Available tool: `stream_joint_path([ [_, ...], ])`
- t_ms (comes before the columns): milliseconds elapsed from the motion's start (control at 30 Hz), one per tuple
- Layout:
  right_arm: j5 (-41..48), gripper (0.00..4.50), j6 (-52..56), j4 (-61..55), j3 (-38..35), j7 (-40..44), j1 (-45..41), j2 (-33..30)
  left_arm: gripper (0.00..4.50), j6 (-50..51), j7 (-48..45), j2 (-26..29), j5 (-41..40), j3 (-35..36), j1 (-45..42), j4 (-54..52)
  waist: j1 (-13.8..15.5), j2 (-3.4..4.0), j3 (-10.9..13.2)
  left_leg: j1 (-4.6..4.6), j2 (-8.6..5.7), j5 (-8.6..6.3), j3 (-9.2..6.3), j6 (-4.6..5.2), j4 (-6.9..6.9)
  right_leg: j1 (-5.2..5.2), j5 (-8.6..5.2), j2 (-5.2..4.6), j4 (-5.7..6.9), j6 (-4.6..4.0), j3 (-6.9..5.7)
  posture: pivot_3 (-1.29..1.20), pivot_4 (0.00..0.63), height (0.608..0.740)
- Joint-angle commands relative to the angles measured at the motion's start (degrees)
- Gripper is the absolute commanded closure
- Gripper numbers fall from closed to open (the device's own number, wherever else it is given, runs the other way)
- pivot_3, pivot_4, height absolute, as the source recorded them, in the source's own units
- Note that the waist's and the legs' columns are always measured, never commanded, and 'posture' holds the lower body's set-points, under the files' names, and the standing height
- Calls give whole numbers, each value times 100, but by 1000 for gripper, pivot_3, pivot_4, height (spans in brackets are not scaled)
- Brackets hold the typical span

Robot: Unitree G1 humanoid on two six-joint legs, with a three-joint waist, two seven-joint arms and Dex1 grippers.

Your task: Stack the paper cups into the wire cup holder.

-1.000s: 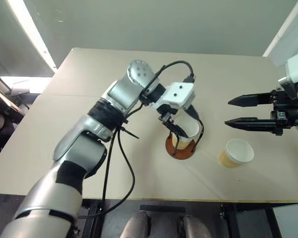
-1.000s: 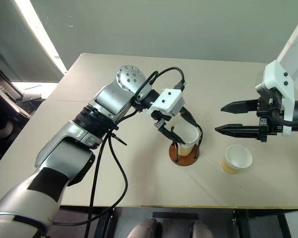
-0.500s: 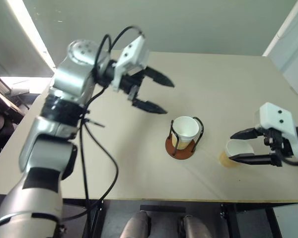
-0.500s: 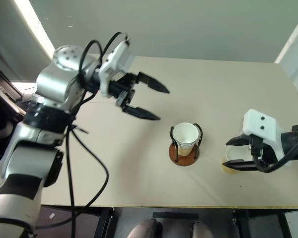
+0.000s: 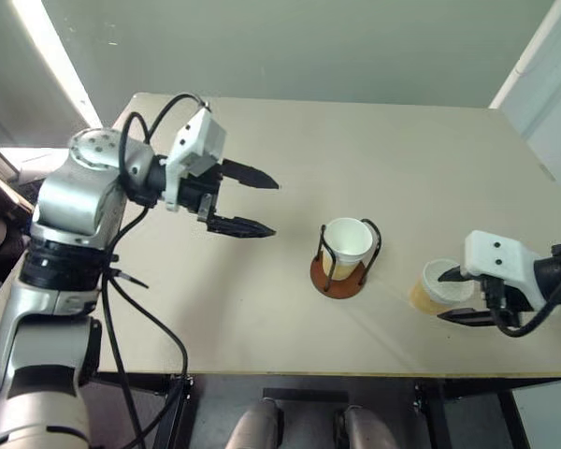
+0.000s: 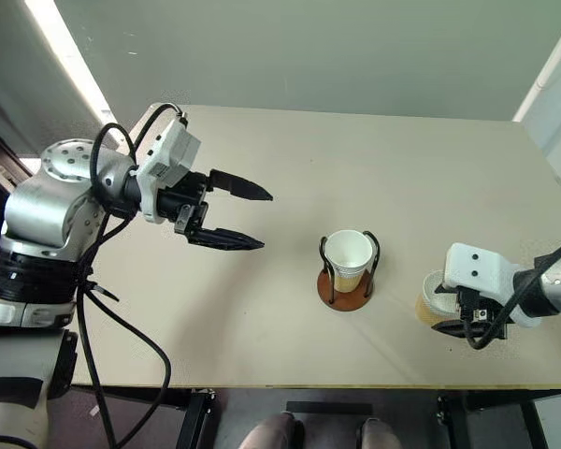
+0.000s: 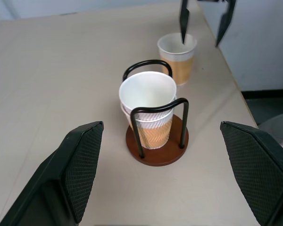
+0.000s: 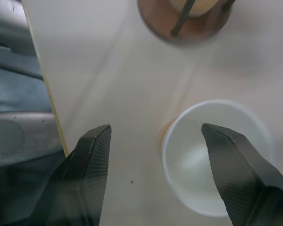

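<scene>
Left gripper (image 5: 258,203) fingers spread wide, nothing between them, black tips aimed toward the table's centre, held above the table (image 5: 402,159) well to the left of the wire cup holder (image 5: 338,274). Right gripper (image 8: 155,174) fingers also apart, not clamped on anything: in the right wrist view one finger (image 8: 92,174) over bare table, the other finger (image 8: 236,169) over the far rim of a loose paper cup (image 8: 212,165), mouth of the cup between and below them; contact with the cup not resolvable. In the head views, right gripper low at the table's right front corner, tips straddling that same cup, white housing just beside it. Loose cup upright, tan outside, white inside, standing on the table to the right of the holder, apart from it. Holder near the front middle of the table: rust-brown disc base, two black wire loops upright. Nested paper cups (image 7: 148,110) inside the loops, upright, white rim above the loop tops, two rims visible one inside the other in the left wrist view. In that view, loose cup seen beyond the holder near the table edge, with the right gripper's two black fingertips hanging above it, one tip dipping toward the mouth, the other outside the rim. Table surface pale beige, otherwise bare around the holder
</scene>
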Motion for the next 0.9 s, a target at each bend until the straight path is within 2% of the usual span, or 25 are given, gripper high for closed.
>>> stream_joint_path([
  [33,-277,1332,-231,197,307,47,-310,85,263,157,162,83,-111,273,-5,-331,-7,0,0,1,-1,0,0,0,1,1,0,0,0,0,1,0,150,740],
  [333,-1128,1332,-525,833,1545,216,-1243,667,263,203,269,104,-75,338,-3,-354,-36,0,0,5,0,-1,0,1,0,3,0,0,0,1,0,0,150,740],
  [433,-1263,1905,-571,959,1652,295,-1434,796,212,141,217,168,-43,344,63,-343,-36,0,0,4,0,-1,0,2,0,3,0,0,0,0,0,0,150,740],
  [667,-1080,4485,-593,1092,1205,579,-1523,696,212,-26,-46,468,1,362,288,-261,-37,0,1,3,0,-2,-1,2,-1,3,0,0,-2,0,0,0,150,740],
  [800,-966,4485,-574,1246,919,742,-1690,614,212,-92,-70,501,10,365,348,-180,-36,0,0,3,-1,-2,-1,1,-2,3,0,-1,-2,0,0,0,150,740],
  [900,-901,4485,-551,1429,726,905,-2153,497,212,-112,-69,500,-9,373,406,-208,-45,2,1,3,-1,-2,-1,1,-4,3,0,-1,-2,0,1,0,150,740],
])
